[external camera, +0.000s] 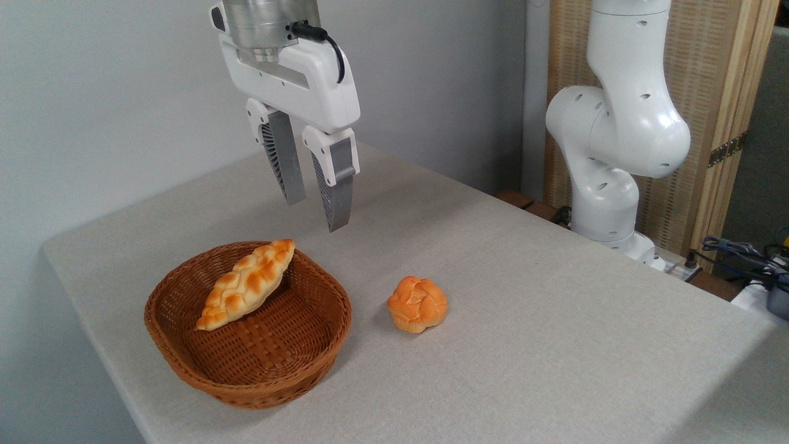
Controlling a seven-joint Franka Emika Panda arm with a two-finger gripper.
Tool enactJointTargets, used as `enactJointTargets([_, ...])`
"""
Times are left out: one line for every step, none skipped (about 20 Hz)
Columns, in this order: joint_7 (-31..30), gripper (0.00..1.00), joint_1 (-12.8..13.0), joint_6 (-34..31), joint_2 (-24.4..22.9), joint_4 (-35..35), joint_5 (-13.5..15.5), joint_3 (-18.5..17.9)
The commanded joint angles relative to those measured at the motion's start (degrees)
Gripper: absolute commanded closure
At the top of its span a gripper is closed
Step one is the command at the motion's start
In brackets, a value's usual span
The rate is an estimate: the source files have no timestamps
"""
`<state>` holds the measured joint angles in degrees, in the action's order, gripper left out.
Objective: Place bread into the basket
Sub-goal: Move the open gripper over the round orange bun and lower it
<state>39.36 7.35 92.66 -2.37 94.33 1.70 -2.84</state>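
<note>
The bread (417, 304), a small round orange-golden bun with a knotted top, lies on the grey table to the right of the basket (185, 336), a little apart from it. The oval brown wicker basket holds a long braided loaf (246, 284) leaning on its far rim. My gripper (316, 215) hangs in the air above the basket's far right edge, well up and to the left of the bun. Its two grey fingers are open with nothing between them.
The table (555, 345) is covered in a light grey cloth; its near-left edge runs just past the basket. The arm's white base (616, 160) stands at the back right, with cables (739, 253) and a wooden screen (721, 111) behind it.
</note>
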Motion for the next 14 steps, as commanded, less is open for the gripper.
enactJointTargets([0.46,0.0,0.38,-1.96,-0.61,-0.21,0.68,-0.77])
enactJointTargets([0.62,0.0,0.38,-2.04,-0.62,-0.2,0.68,-0.77])
enactJointTargets([0.71,0.0,0.38,-1.96,-0.62,-0.2,0.68,-0.77])
enactJointTargets([0.8,0.0,0.38,-1.96,-0.7,-0.2,0.68,-0.77])
enactJointTargets([0.8,0.0,0.38,-1.96,-0.88,-0.11,0.68,-0.77])
enactJointTargets([0.89,0.0,0.38,-1.96,-0.88,-0.02,0.68,-0.77])
enactJointTargets([0.89,0.0,0.38,-1.96,-0.88,-0.02,0.68,-0.77])
enactJointTargets([0.98,0.0,0.38,-1.96,-1.05,0.15,0.68,-0.77])
enactJointTargets([1.06,0.0,0.38,-1.96,-1.75,0.67,0.68,-0.77])
enactJointTargets([1.24,0.0,0.38,-1.17,-2.89,2.42,0.59,-0.85])
enactJointTargets([1.68,0.0,0.3,-0.21,-4.73,5.31,0.59,-0.86])
enactJointTargets([2.38,0.0,0.3,1.11,-6.75,8.3,0.5,-0.86])
enactJointTargets([3.25,0.0,0.3,2.08,-8.68,11.28,0.41,-0.86])
enactJointTargets([3.78,0.0,0.21,2.43,-10.53,14.01,0.32,-0.86])
